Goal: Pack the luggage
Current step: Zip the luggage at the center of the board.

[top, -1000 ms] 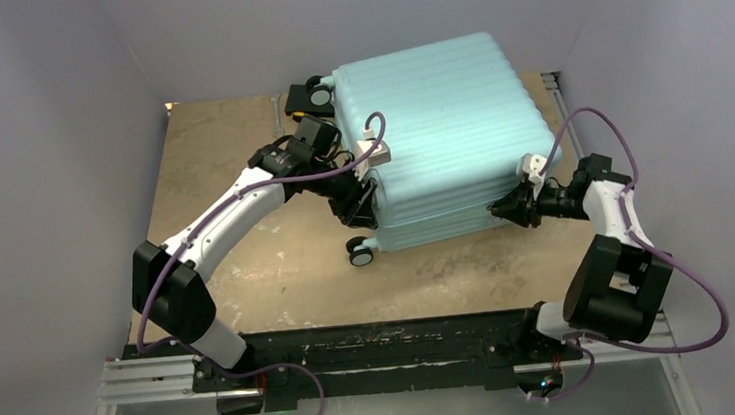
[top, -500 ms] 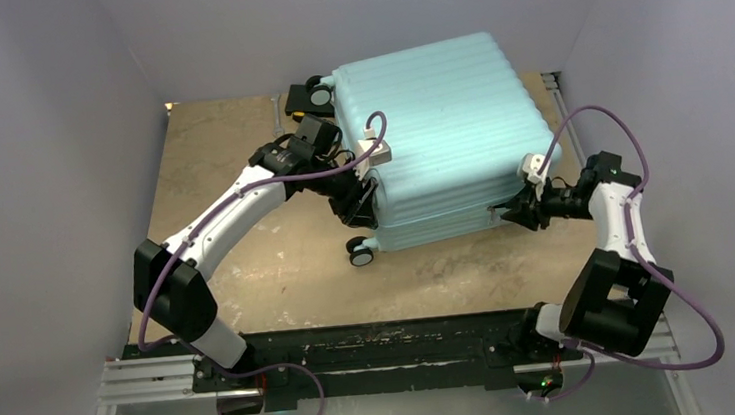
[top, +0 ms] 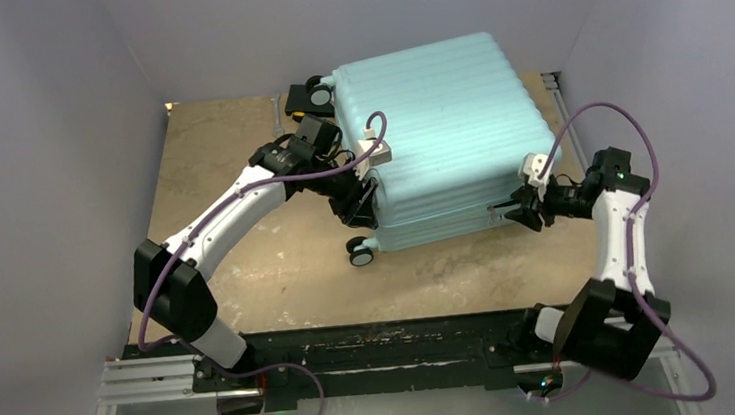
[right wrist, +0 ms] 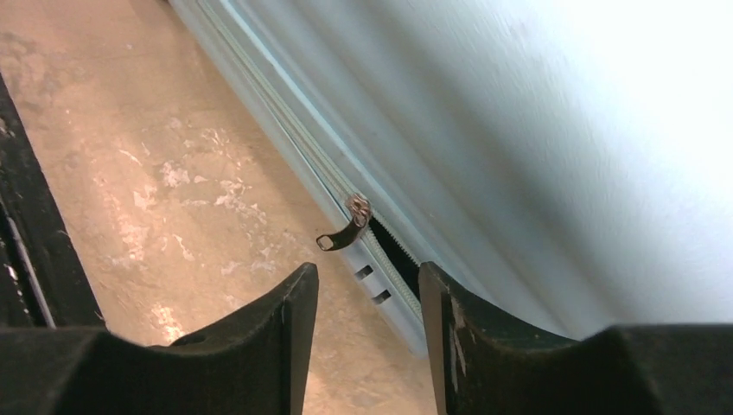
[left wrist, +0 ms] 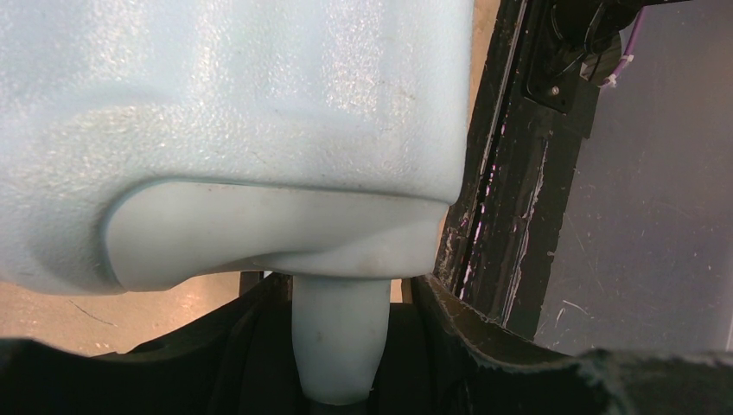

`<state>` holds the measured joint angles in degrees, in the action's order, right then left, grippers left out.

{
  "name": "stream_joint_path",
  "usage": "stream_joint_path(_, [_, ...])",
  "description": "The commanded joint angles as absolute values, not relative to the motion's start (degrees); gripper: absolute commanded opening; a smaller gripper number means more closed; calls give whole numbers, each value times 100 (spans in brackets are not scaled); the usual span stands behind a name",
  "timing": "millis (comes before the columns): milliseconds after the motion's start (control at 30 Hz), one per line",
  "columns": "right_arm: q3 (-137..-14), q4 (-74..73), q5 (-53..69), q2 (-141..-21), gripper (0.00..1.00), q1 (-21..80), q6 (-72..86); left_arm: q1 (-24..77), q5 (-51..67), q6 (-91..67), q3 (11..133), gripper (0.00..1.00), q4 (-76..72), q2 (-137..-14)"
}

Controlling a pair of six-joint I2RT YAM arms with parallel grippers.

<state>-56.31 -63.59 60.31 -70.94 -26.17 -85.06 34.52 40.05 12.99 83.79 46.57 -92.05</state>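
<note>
The pale mint ribbed luggage (top: 442,131) lies flat and closed on the table, wheels (top: 358,252) facing left. My left gripper (top: 358,196) is at its left side, shut on a mint wheel mount (left wrist: 337,333) that sits between the jaws. My right gripper (top: 517,211) is at the near right corner, open. Its fingertips (right wrist: 301,285) straddle the seam just short of the metal zipper pull (right wrist: 341,235), without touching it. Behind the pull, toward my gripper, a short stretch of zipper (right wrist: 393,251) is open and shows a dark gap.
The brown tabletop (top: 229,159) is enclosed by grey walls on the left, back and right. A black base rail (top: 375,342) runs along the near edge. The luggage's far wheels (top: 318,96) sit near the back wall.
My right gripper has opened wider and risen a little. The left arm and the luggage have not moved.
</note>
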Motion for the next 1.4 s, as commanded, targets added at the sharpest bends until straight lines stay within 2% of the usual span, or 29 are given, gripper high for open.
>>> stream_joint_path(0, [-5780, -6478, 5779, -6437, 52, -2242, -8426, 3361, 4433, 1244, 9139, 0, 3780, -8828])
stream_joint_path(133, [-5445, -6478, 5360, -6603, 50, -2029, -8425, 3366, 4388, 1230, 9259, 0, 3784, -8825])
stream_joint_path(267, [-5298, -6446, 5154, -7338, 43, -2028, -8497, 3366, 4350, 1181, 9473, 0, 3770, -8844])
stream_joint_path(333, [-5376, -6462, 5251, -7660, 42, -2030, -8509, 3365, 4349, 1158, 9623, 0, 3796, -8884])
stream_joint_path(600, [-5984, -6095, 6096, -7995, 52, -2025, -7787, 3396, 4354, 1142, 9666, 0, 3811, -8965])
stream_joint_path(933, [-6379, -6322, 6691, -8839, 58, -2036, -7500, 3452, 4333, 1143, 9623, 0, 3787, -8945])
stream_joint_path(1100, [-6337, -5566, 6696, -8758, 58, -2047, -6478, 3485, 4292, 1154, 9625, 0, 3790, -8973])
stream_joint_path(1233, [-6057, -4163, 6402, -8391, 58, -2056, -4862, 3496, 4268, 1150, 9623, 0, 3782, -8990])
stream_joint_path(1367, [-5781, -3123, 6219, -8134, 54, -2044, -4010, 3498, 4237, 1134, 9641, 0, 3780, -9033])
